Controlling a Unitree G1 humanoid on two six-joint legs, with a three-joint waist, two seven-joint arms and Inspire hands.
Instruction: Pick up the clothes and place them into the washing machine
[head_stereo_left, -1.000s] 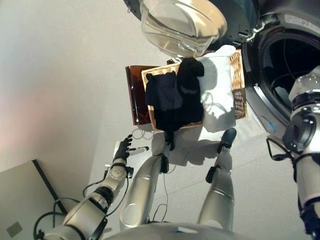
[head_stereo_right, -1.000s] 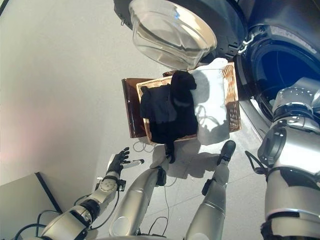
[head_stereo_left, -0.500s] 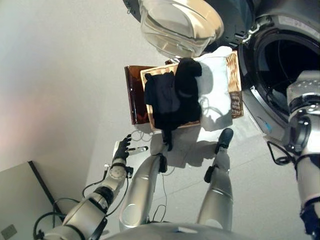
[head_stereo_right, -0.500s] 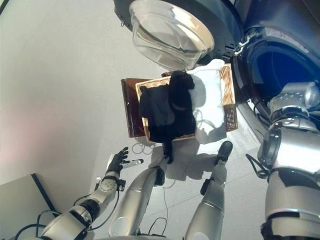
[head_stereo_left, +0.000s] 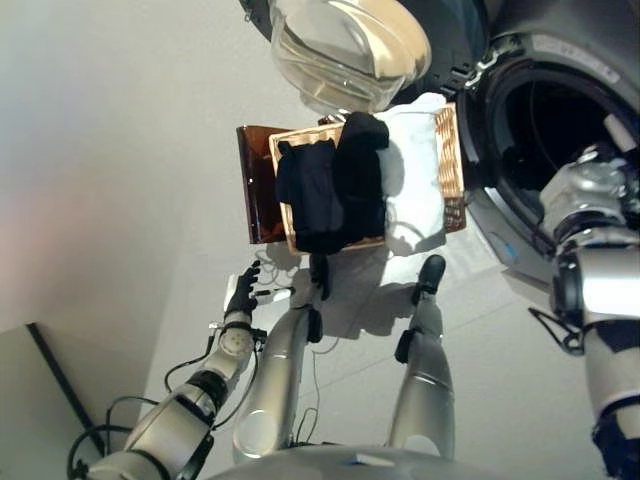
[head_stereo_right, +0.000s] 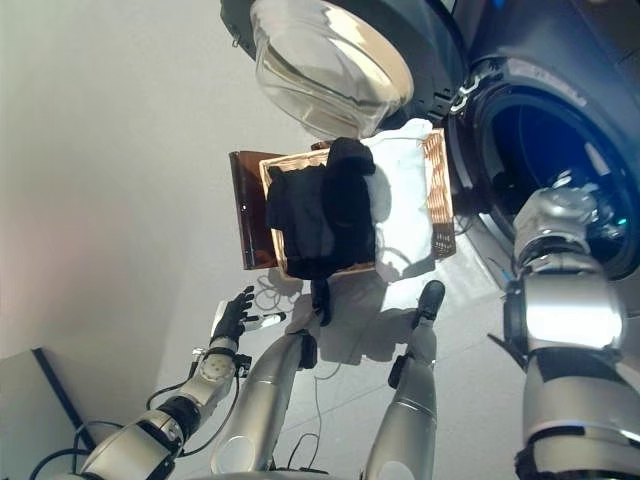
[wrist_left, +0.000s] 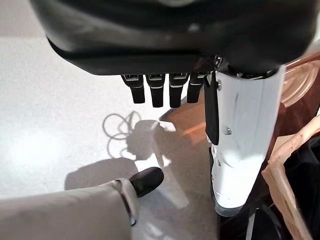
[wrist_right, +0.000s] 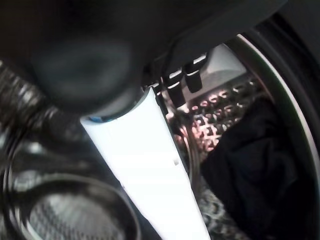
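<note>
Reaching into the washer at 2 o'clock, the right arm goes through the round opening. In the right wrist view the right hand holds nothing, with its thumb out straight and its short fingers loose. A dark cloth lies in the drum just past them, so one piece looks already dropped in.

More dark clothes sit piled in the basket at 12 o'clock, beside a white cloth. The clear door hangs open above it.

To do this step well, I think the hand should come straight back out and not bump the door rim, then go to the basket.

The left hand hangs at 9 o'clock, spread and empty.

The eye views hide the right hand inside the washer. How deep the cloth sits is hard to tell.
</note>
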